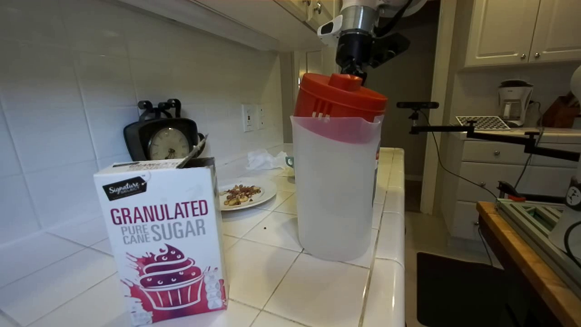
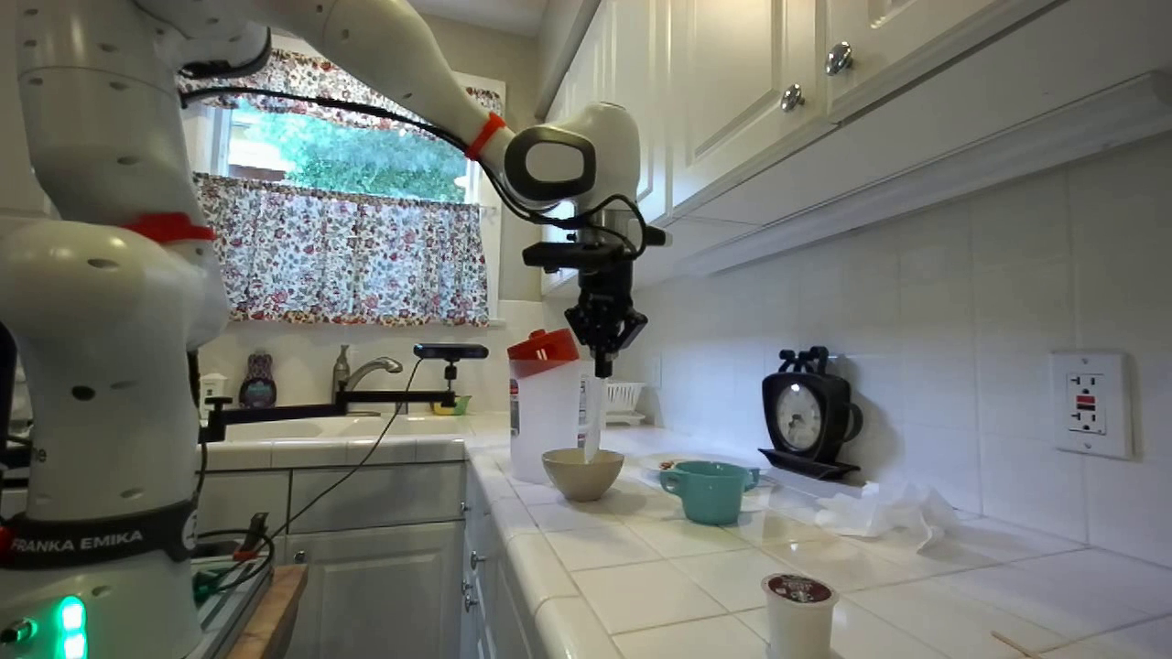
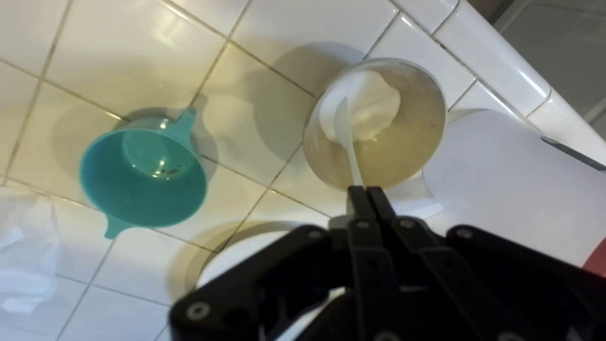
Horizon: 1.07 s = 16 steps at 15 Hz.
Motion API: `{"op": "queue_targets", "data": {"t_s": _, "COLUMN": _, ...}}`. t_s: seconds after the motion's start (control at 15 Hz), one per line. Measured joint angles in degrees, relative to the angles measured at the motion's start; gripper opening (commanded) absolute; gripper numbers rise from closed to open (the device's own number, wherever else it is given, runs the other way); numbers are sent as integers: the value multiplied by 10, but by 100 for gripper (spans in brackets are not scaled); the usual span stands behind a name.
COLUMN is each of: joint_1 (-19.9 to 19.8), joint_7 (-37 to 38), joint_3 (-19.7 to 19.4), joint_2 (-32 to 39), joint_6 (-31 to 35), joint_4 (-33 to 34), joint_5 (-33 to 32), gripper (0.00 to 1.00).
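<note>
My gripper (image 3: pixel 366 192) is shut on a thin white plastic utensil (image 3: pixel 349 142), which points down. The gripper also shows in an exterior view (image 2: pixel 602 366), with the utensil (image 2: pixel 593 416) hanging over the beige bowl (image 2: pixel 583 478). In the wrist view the bowl (image 3: pixel 428 128) holds a white heap (image 3: pixel 378 102) on one side. The utensil's wide end appears over or in this heap; contact is unclear. A teal two-handled cup (image 3: pixel 102 189) stands beside the bowl with dark specks inside. In an exterior view the gripper (image 1: pixel 354 73) is partly hidden behind the pitcher's red lid (image 1: pixel 342 95).
A tall translucent pitcher (image 1: pixel 336 195), lid tilted, stands close to the bowl near the counter edge. A sugar box (image 1: pixel 168 245), a plate (image 1: pixel 268 196) of nuts, a black scale (image 2: pixel 801 416), crumpled paper (image 2: pixel 888 517) and a small white pod (image 2: pixel 799 622) are on the counter. Cabinets hang above.
</note>
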<state>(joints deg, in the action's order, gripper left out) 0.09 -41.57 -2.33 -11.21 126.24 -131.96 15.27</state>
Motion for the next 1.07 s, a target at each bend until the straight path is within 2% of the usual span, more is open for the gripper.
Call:
{"op": "queue_targets", "data": {"t_s": 0.33, "joint_1": 8, "joint_7": -10, "joint_3": -3, "joint_2": 6, "joint_6": 5, "joint_4": 0, "joint_5": 21, "gripper": 1}}
{"op": "queue_targets", "data": {"t_s": 0.67, "joint_1": 13, "joint_7": -62, "joint_3": -24, "joint_2": 20, "joint_6": 26, "joint_4": 5, "joint_5": 119, "gripper": 1}}
{"op": "queue_targets", "data": {"t_s": 1.07, "joint_1": 2, "joint_7": -82, "joint_3": -59, "joint_2": 30, "joint_6": 36, "joint_4": 23, "joint_5": 190, "gripper": 1}}
